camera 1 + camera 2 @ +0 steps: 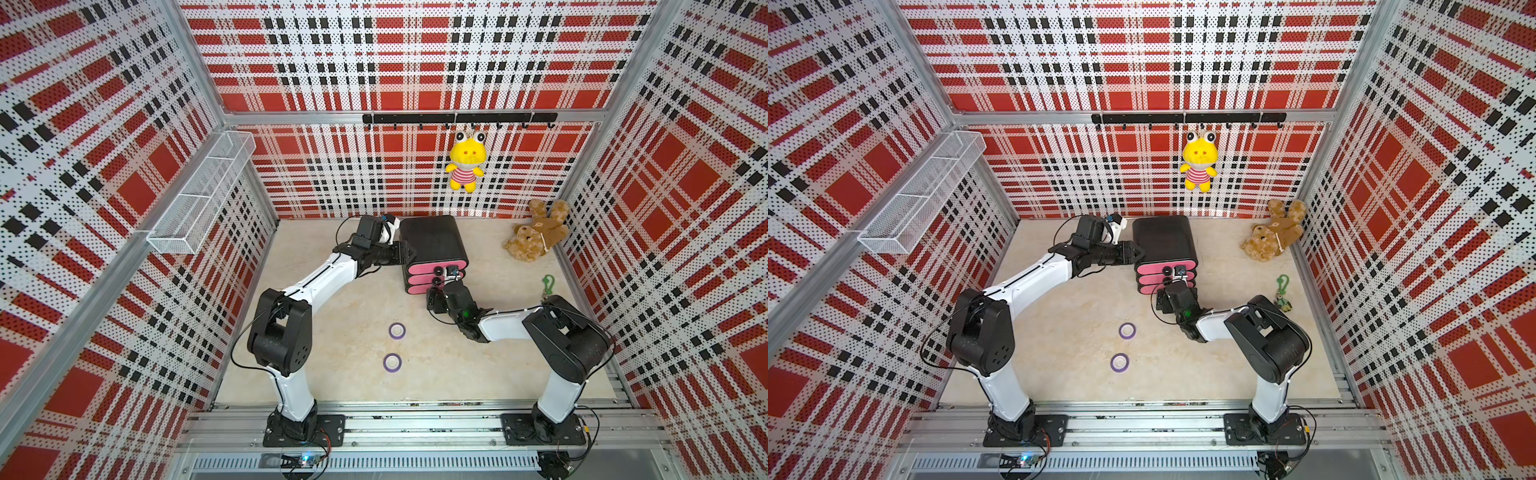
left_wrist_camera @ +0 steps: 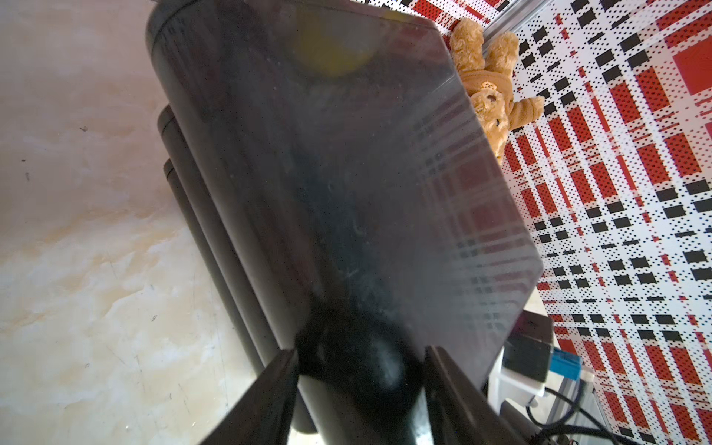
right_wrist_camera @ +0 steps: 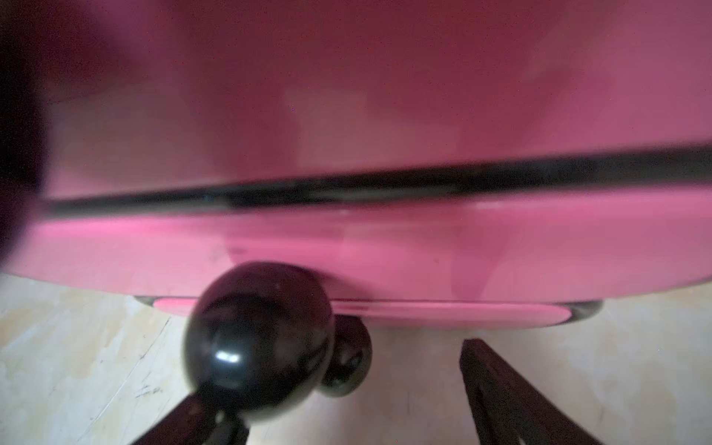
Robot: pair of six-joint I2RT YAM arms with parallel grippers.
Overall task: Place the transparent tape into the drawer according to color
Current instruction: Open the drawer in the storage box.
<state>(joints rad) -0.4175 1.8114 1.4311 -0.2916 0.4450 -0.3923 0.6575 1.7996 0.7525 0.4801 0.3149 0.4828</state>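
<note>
Two purple rolls of transparent tape (image 1: pixel 397 331) (image 1: pixel 392 363) lie flat on the floor between the arms, seen in both top views (image 1: pixel 1127 331) (image 1: pixel 1119 363). The drawer unit (image 1: pixel 432 237) is a black box with three pink fronts, all pushed in. My left gripper (image 1: pixel 405 253) is shut on the unit's rounded left edge (image 2: pixel 358 366). My right gripper (image 3: pixel 335 377) is open at the middle drawer's black knob (image 3: pixel 262 339). One finger (image 3: pixel 192 416) touches the knob and the other (image 3: pixel 497 385) stands well apart. The bottom drawer's knob (image 3: pixel 346 362) sits just behind.
A brown teddy bear (image 1: pixel 536 232) lies in the back right corner. A green keychain (image 1: pixel 548 286) rests by the right arm's elbow. A yellow plush (image 1: pixel 465 166) hangs from the hook rail (image 1: pixel 457 118). A white wire basket (image 1: pixel 199 195) is fixed to the left wall.
</note>
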